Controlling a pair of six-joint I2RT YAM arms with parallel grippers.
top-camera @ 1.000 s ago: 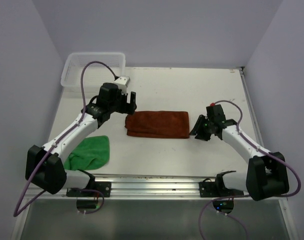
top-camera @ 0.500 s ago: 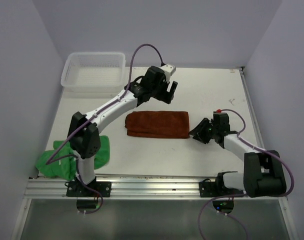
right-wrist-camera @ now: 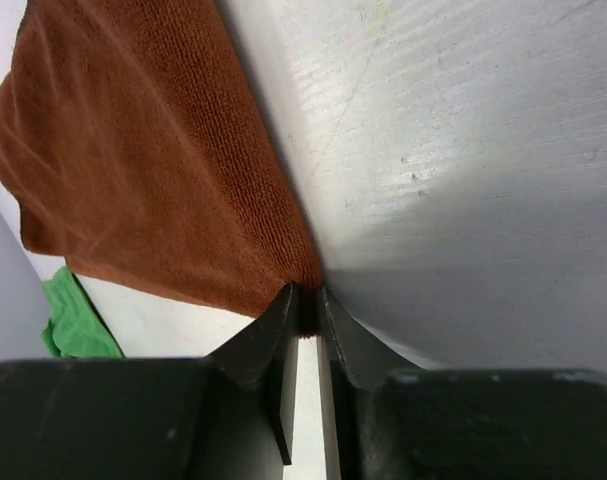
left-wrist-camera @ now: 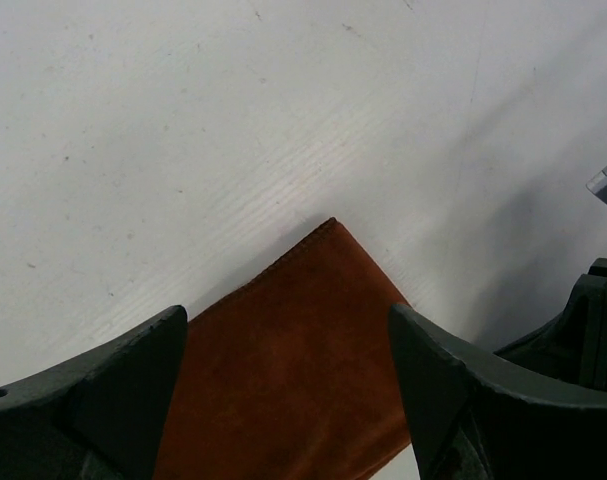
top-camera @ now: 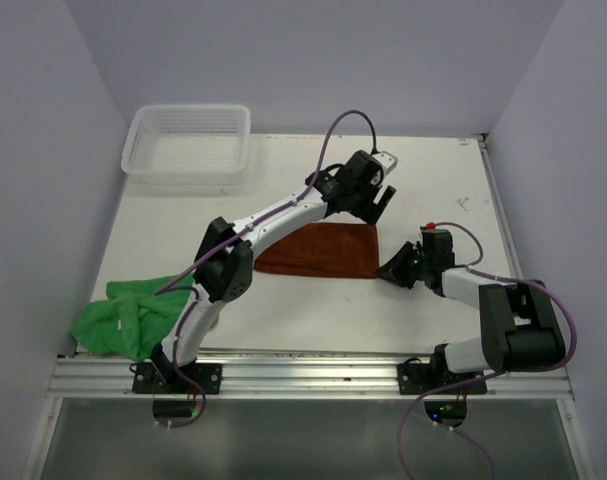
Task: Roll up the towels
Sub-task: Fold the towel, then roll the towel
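Note:
The rust-brown towel (top-camera: 318,250) lies folded flat mid-table. My left gripper (top-camera: 381,208) is open and hovers over its far right corner; in the left wrist view the towel (left-wrist-camera: 293,370) shows between the spread fingers of the gripper (left-wrist-camera: 286,315). My right gripper (top-camera: 391,270) is low at the towel's near right corner. In the right wrist view the gripper (right-wrist-camera: 305,295) is shut on the tip of the towel (right-wrist-camera: 153,160). The green towel (top-camera: 133,315) lies bunched at the near left and also shows in the right wrist view (right-wrist-camera: 73,320).
A white mesh basket (top-camera: 186,108) stands at the far left corner. The left arm stretches diagonally across the table from its base to the towel. Walls enclose the table on the left, back and right. A metal rail runs along the near edge.
My left arm swung right from near the basket to the brown towel's far right corner. The green towel stayed where it was. My right gripper settled onto the near right corner.

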